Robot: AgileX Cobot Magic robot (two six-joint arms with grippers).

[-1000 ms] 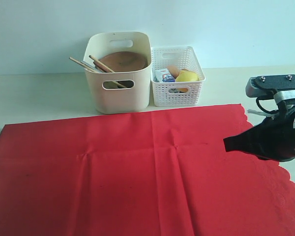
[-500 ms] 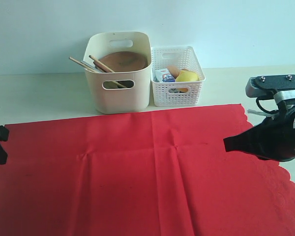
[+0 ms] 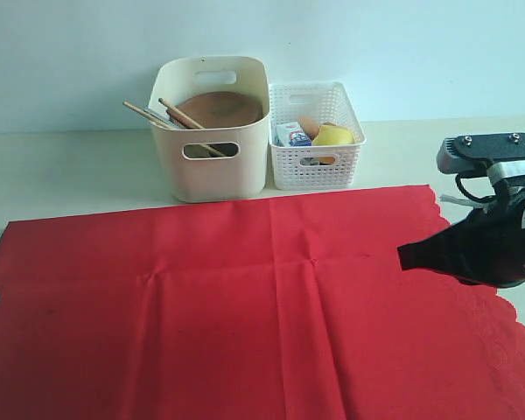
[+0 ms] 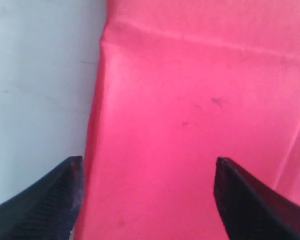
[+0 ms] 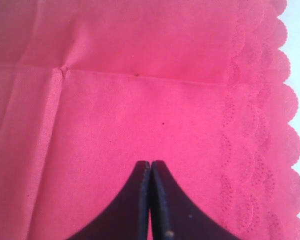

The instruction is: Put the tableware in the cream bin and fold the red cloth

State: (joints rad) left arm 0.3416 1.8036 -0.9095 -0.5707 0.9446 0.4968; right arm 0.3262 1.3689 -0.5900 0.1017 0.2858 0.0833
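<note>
Over the left edge of the large bright red fabric cloth (image 4: 190,100), our left hand (image 4: 149,170) stands wide, one finger above bare pale surface (image 4: 40,75). Our right hand (image 5: 151,167), pinched together, hangs near the scalloped edge. Beyond the far edge, the tall cream plastic bin (image 3: 212,171) holds the round brown plate (image 3: 220,108).

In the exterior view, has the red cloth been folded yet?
No, the red cloth lies spread out flat as one open sheet in front of the cream bin.
</note>
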